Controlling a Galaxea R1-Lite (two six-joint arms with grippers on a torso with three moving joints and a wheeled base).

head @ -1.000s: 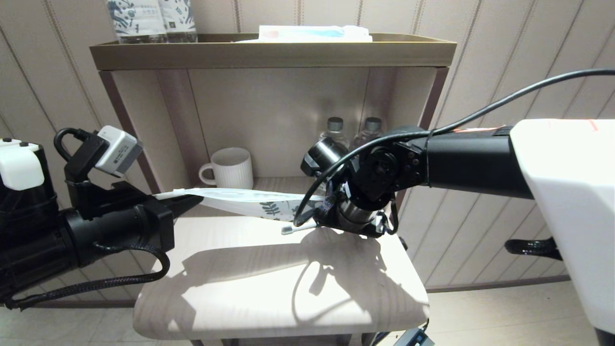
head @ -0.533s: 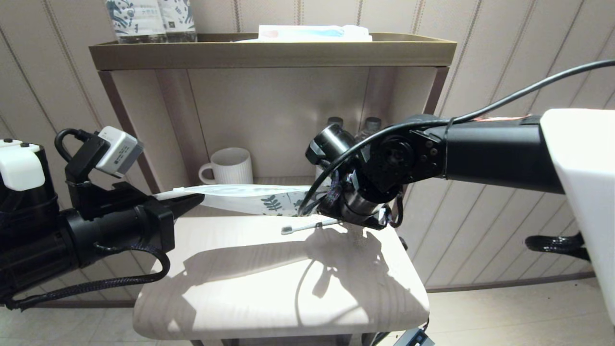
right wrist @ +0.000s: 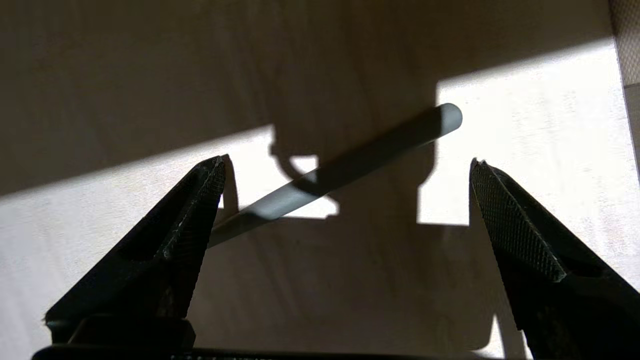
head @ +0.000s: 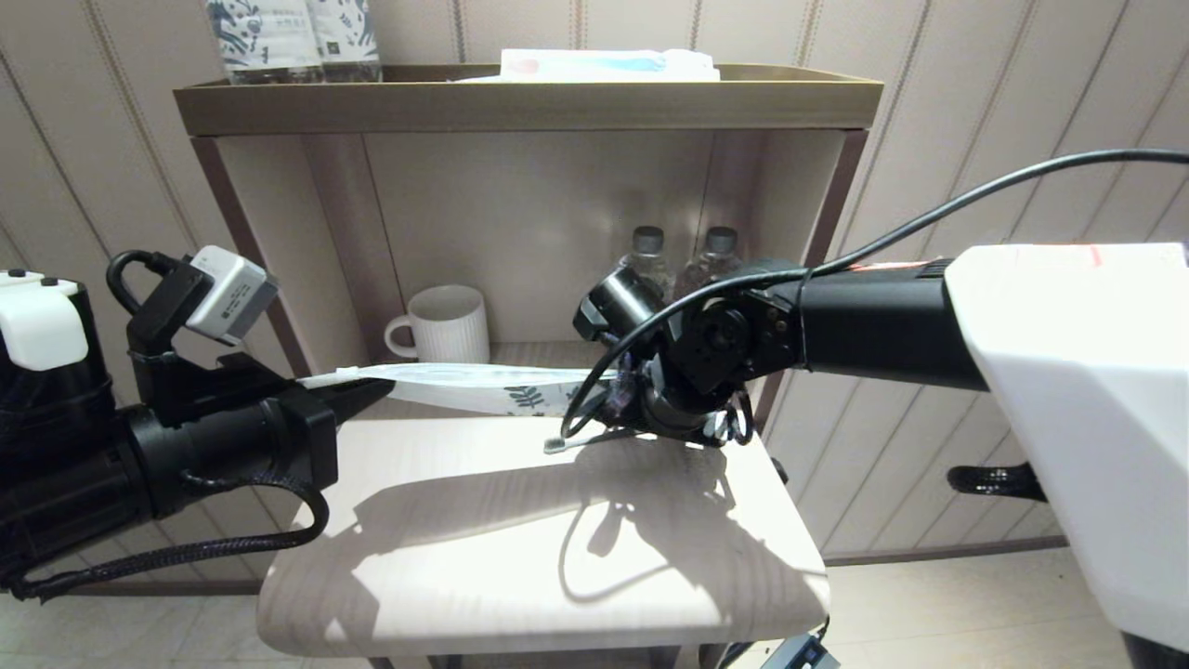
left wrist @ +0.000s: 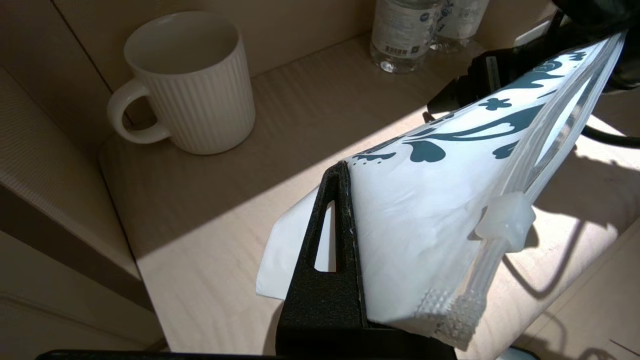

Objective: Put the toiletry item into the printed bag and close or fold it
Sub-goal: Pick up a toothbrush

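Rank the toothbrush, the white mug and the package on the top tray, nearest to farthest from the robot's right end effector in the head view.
From the right end effector, open above the tabletop:
1. Toothbrush, lying on the table directly beneath it.
2. White mug, on the shelf behind, toward the robot's left.
3. Package, up on the top tray, farthest.

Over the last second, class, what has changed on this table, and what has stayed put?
The right pincer, open, shifted slightly above the toothbrush, which lies unheld on the table. Nothing was gripped or released. The left pincer stayed shut on the printed bag, holding it above the table; the toothbrush and the mug did not move.
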